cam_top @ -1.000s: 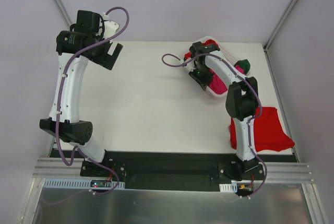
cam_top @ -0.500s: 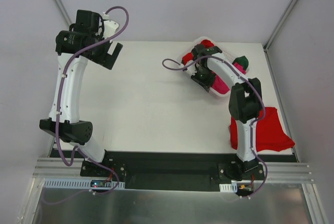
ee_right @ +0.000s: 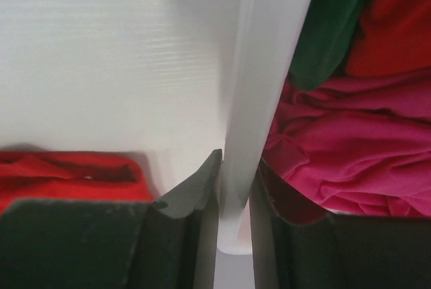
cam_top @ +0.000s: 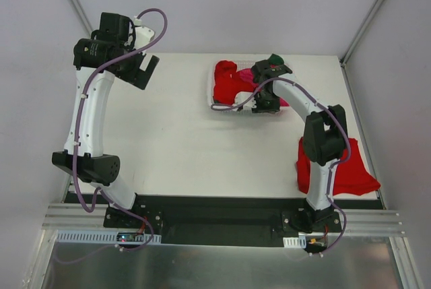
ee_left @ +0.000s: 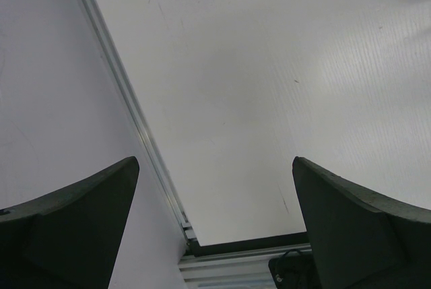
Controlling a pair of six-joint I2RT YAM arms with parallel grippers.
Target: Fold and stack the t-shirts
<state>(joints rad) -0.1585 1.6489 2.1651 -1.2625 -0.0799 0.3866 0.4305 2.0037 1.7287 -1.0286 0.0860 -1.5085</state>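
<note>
So our right gripper (ee_right: 236, 168) has its fingers pinched narrow on the wall of the white basket (ee_right: 269, 46), not on any cloth. That wall runs straight away from the fingers in the wrist view. The shirts sit just on its inner side: a magenta-pink t-shirt (ee_right: 350, 147) nearest, then a dark green t-shirt (ee_right: 333, 26) and a red t-shirt (ee_right: 397, 26) further back. Across the wall is a second red t-shirt (ee_right: 67, 171). From overhead it looks like it's lying on the table by the right arm's base, clear of the basket. Our left gripper (ee_left: 214, 164) hangs wide open and empty, well apart at the far left. So the right arm is nearer the pile, and we reckon it must drop the wall before taking the pink one.
</note>
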